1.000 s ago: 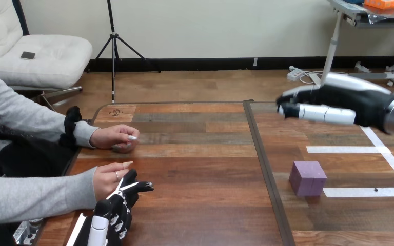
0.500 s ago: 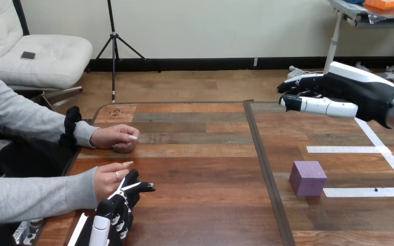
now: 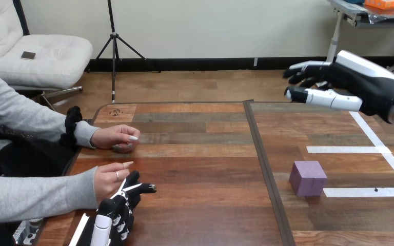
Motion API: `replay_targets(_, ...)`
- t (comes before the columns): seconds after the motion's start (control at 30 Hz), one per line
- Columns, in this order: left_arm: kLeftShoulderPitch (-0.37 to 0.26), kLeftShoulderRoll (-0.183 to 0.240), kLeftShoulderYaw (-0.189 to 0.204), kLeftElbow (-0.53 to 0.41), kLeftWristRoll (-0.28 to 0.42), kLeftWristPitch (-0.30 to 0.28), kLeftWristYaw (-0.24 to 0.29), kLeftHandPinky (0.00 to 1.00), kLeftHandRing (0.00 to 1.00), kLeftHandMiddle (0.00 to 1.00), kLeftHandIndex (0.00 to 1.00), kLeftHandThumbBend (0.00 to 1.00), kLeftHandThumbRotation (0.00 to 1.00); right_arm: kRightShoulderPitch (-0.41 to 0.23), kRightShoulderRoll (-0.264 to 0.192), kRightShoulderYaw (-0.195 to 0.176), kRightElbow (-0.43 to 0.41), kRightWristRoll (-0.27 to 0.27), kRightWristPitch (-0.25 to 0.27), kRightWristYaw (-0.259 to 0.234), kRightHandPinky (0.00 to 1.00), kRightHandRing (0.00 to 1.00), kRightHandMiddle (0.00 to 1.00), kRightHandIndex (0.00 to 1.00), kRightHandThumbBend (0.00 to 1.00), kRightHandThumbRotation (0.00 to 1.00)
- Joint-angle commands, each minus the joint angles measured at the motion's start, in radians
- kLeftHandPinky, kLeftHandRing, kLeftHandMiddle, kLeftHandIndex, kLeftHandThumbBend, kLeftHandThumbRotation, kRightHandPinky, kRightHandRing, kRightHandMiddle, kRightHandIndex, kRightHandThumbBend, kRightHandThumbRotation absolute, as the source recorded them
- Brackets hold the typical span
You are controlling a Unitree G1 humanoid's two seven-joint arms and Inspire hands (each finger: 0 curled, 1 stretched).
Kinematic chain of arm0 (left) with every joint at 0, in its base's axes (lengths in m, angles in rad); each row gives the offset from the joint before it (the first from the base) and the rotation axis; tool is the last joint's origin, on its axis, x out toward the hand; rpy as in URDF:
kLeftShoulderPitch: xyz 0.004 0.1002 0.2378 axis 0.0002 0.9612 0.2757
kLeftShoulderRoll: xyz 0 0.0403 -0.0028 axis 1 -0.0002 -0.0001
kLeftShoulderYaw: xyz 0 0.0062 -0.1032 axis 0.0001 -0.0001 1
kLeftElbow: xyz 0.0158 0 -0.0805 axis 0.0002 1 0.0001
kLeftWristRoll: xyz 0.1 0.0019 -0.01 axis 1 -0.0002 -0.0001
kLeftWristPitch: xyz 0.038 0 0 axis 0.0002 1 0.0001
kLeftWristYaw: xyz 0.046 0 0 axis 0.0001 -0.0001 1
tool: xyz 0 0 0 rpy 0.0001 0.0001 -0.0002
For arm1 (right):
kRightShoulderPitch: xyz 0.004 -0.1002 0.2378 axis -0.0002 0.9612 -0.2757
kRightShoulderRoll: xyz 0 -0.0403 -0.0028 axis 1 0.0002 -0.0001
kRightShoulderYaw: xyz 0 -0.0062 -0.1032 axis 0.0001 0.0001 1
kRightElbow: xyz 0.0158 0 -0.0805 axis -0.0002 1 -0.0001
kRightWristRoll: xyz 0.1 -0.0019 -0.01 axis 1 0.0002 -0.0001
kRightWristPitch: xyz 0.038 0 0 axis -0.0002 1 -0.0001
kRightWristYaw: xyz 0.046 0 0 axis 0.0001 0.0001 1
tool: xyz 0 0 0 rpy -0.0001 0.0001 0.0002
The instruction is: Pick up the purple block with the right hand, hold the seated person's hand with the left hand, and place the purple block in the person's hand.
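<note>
The purple block sits on the table at the right, beside white tape lines. My right hand hangs in the air well above and beyond the block, open, its fingers straight and pointing left, holding nothing. My left hand is at the bottom left, touching the person's hand, which lies just behind it near the table's left edge. I cannot tell whether my left hand grips that hand.
The person's other hand rests in a loose fist on the table farther back at the left. A dark seam runs front to back between the two tabletops. White tape lines mark the right tabletop.
My right hand has risen and drifted slightly right, away from the table. The block, my left hand and the person's hands have stayed put.
</note>
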Motion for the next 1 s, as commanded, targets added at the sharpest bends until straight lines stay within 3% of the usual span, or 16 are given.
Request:
replay_targets(0.0,-0.021,-0.005,-0.005,-0.059,0.01,0.011,0.006,1.0,1.0,0.99,0.69,0.66,1.0,-0.032,0.051,-0.023,0.067,-0.003,-0.042,-0.081,0.74,0.84,0.87,0.89,0.97,1.0)
replay_targets(0.23,-0.031,-0.005,-0.001,-0.044,-0.005,0.006,-0.016,1.0,1.0,1.0,0.69,0.65,1.0,-0.053,0.079,-0.001,0.157,-0.023,-0.063,-0.145,0.75,0.85,0.89,0.9,0.98,0.99)
replay_targets(0.47,-0.029,-0.007,0.001,-0.048,0.005,0.001,-0.008,1.0,1.0,1.0,0.69,0.64,1.0,-0.083,0.104,0.026,0.284,-0.061,-0.13,-0.195,0.77,0.87,0.92,0.92,0.95,0.93)
replay_targets(0.73,-0.026,-0.012,0.001,-0.05,-0.006,-0.004,-0.016,1.0,1.0,1.0,0.69,0.6,1.0,-0.121,0.135,0.038,0.425,-0.058,-0.172,-0.191,0.86,0.94,0.97,0.96,0.95,0.78)
replay_targets(0.97,-0.024,-0.01,0.002,-0.05,-0.003,-0.005,-0.018,1.0,1.0,0.99,0.69,0.59,1.0,-0.155,0.148,0.077,0.541,-0.107,-0.187,-0.213,0.92,0.99,1.0,0.99,0.99,0.72)
